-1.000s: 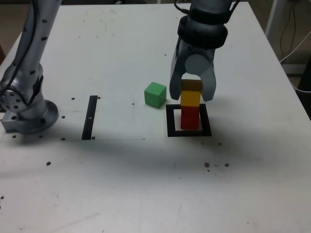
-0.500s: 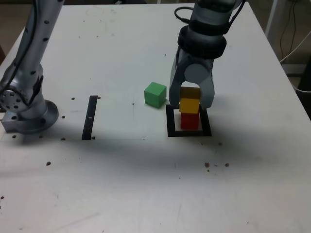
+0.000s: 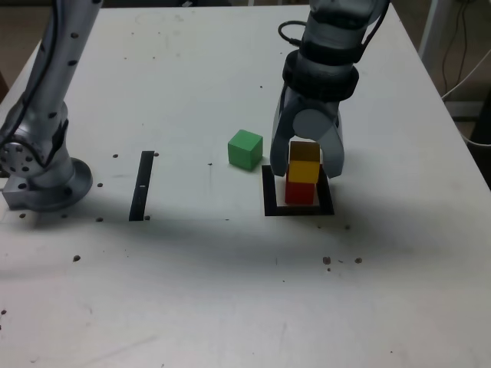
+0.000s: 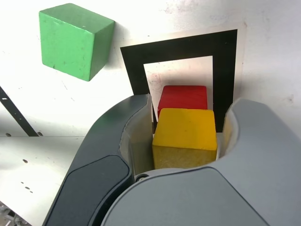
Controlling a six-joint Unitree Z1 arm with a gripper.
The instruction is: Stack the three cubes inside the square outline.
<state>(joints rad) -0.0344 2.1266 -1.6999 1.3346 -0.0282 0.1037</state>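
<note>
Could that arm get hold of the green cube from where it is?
Probably yes. The green cube sits alone on the table, just outside the square outline, with nothing on it. The gripper first has to lift off the yellow cube between its fingers.

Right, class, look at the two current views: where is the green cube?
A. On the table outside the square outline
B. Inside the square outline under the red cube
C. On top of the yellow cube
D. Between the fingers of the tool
A. The green cube sits alone on the table, beside the square outline, which holds the red cube with the yellow cube on it.
</note>
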